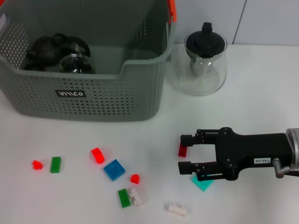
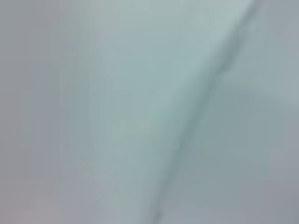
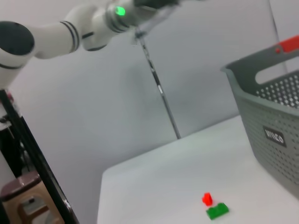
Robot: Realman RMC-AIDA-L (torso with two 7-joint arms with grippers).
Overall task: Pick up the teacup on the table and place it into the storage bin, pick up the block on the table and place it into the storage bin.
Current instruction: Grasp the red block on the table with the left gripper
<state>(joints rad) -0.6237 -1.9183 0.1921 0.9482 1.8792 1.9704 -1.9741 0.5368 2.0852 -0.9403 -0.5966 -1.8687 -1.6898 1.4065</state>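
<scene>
**A:** What lies closest to you on the table?

**B:** You have a white block (image 1: 177,209) nearest the front edge, then a green block (image 1: 124,198) touching a pale clear one (image 1: 138,196). Just beyond sit a small red block (image 1: 135,178), a blue block (image 1: 114,169) and a bright red block (image 1: 97,155). Off to your left are a green block (image 1: 55,164) and a tiny red piece (image 1: 37,164), well apart from the rest.

**A:** And your right gripper?

**B:** Your right gripper (image 1: 186,153) reaches in from the right, low over the white table (image 1: 252,107), fingers spread apart and holding nothing. A dark red block (image 1: 182,150) sits between the fingertips, close to the farther one. A teal block (image 1: 202,182) lies partly under the gripper body.

**A:** The left one?

**B:** It doesn't show in your head view; its wrist camera gives only a blank blur. The left arm (image 3: 56,35) appears raised in the right wrist view, gripper out of frame.

**A:** Farther back?

**B:** The storage bin (image 1: 93,93) stands at the far left, with a dark teacup (image 1: 39,52) and a glass cup (image 1: 77,64) inside. A glass teapot (image 1: 200,65) with a black lid stands just beside the bin's right wall.
</scene>
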